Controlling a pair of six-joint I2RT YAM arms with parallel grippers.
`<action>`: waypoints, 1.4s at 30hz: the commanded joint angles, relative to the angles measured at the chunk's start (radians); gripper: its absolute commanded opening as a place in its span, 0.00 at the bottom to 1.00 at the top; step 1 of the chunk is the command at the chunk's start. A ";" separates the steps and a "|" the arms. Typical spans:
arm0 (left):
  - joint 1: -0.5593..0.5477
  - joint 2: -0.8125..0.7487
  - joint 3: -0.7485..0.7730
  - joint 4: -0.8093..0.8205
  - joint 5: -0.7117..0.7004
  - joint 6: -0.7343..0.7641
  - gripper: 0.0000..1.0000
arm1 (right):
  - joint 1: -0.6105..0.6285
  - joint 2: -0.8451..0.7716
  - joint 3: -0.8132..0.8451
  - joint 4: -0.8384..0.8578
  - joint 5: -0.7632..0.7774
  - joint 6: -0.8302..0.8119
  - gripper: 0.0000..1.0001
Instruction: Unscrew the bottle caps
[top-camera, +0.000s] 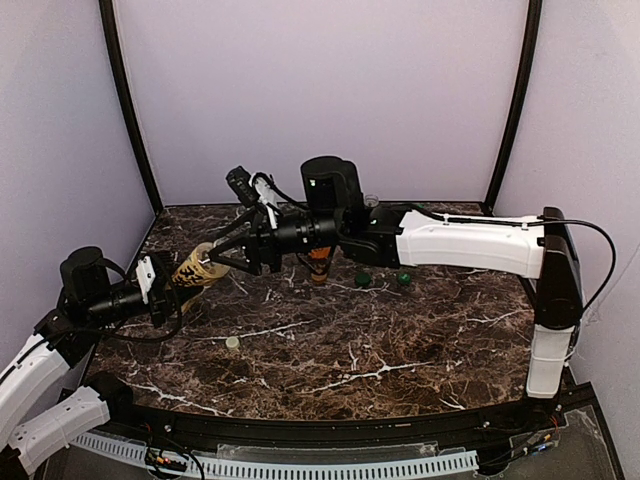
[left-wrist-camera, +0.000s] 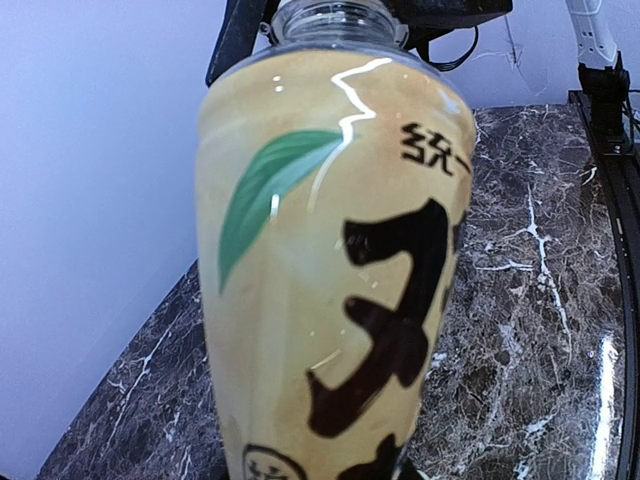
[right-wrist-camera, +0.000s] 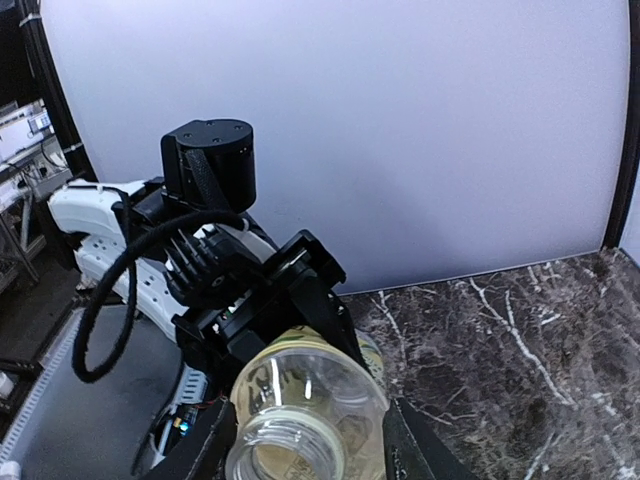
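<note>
Bottle caps (top-camera: 363, 279), 2 green, lie beside the right arm (top-camera: 470, 243); a pale yellow cap (top-camera: 232, 342) sits on open marble table (top-camera: 400, 350). Left gripper (top-camera: 185, 272) clamps the bottle (left-wrist-camera: 330, 300) near the left edge; right gripper (top-camera: 222, 262) has jaws part-open astride its bare mouth.

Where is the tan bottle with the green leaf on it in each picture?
Top external: the bottle is tilted, left of middle, above the marble table.
Left wrist: the bottle fills the middle, very close, neck at the top.
Right wrist: the bottle sits at the bottom middle, open mouth toward the camera.
Shared landmark: the marble table, dark with white veins, shows in all three.
</note>
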 joint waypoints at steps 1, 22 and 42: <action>0.000 -0.005 0.028 -0.010 0.040 -0.013 0.01 | 0.001 -0.002 0.009 0.029 0.025 -0.013 0.41; 0.002 -0.005 0.039 -0.001 0.069 -0.040 0.01 | 0.010 0.028 0.035 0.016 0.090 -0.080 0.55; 0.002 -0.002 0.046 0.008 0.073 -0.053 0.01 | 0.016 0.018 -0.036 0.125 -0.016 -0.119 0.66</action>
